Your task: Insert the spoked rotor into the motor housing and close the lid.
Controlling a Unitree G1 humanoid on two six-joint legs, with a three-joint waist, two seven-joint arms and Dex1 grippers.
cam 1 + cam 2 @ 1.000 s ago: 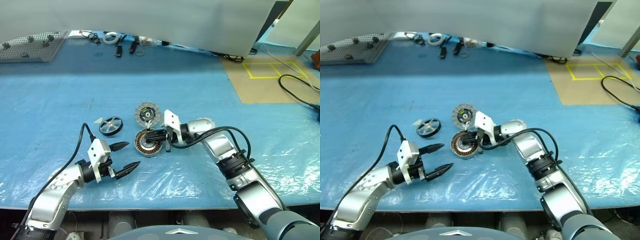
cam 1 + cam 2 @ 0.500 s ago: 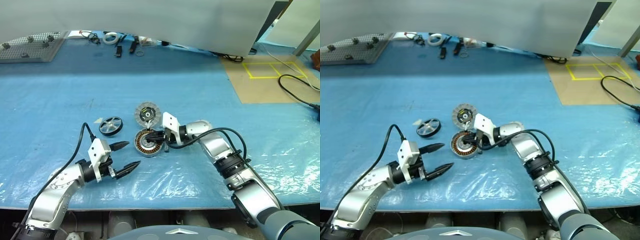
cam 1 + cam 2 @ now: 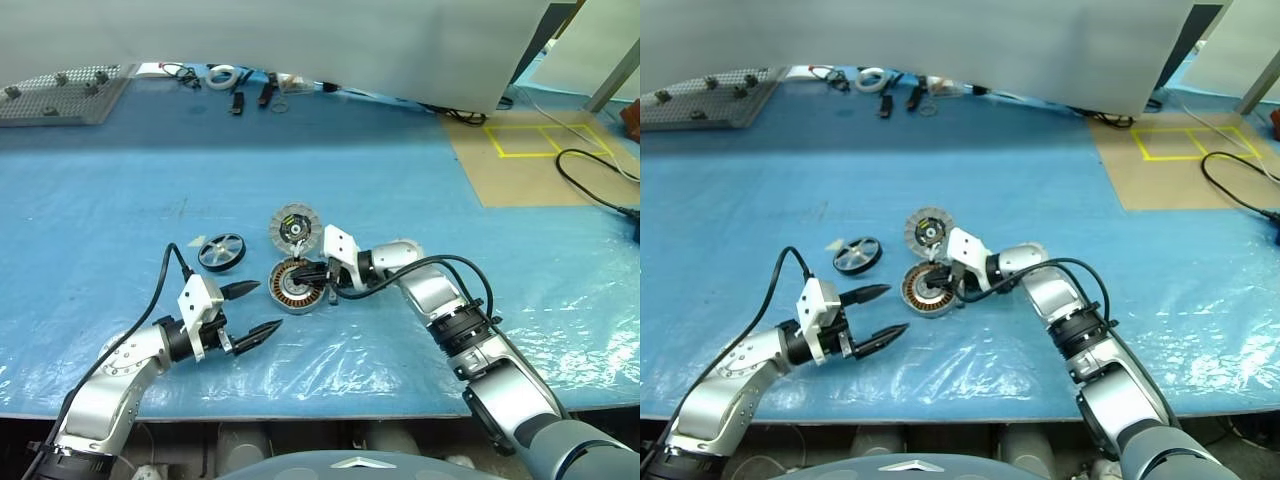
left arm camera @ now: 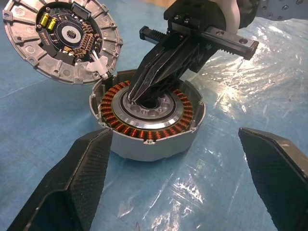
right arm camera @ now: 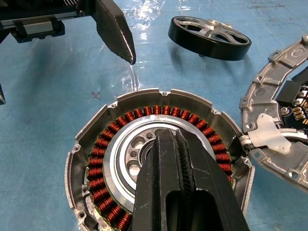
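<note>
From my head camera, I see the bench covered with a blue plastic sheet. The round silver metal cup with copper coils inside, the motor housing, sits near the middle. My right tool is pressed shut, holds nothing, and its tips poke into the middle of the housing. The round silver lid with ribs and a dark hub lies just behind the housing, touching its far edge. The small black spoked rotor with a shiny rim lies to the left, a little apart. My left tool is wide open and empty, near the housing on its near left side.

From my left wrist, the two black fingers stand wide apart, with the housing between them farther off.

From my right wrist, my closed fingers point into the housing's silver centre ring.
</note>
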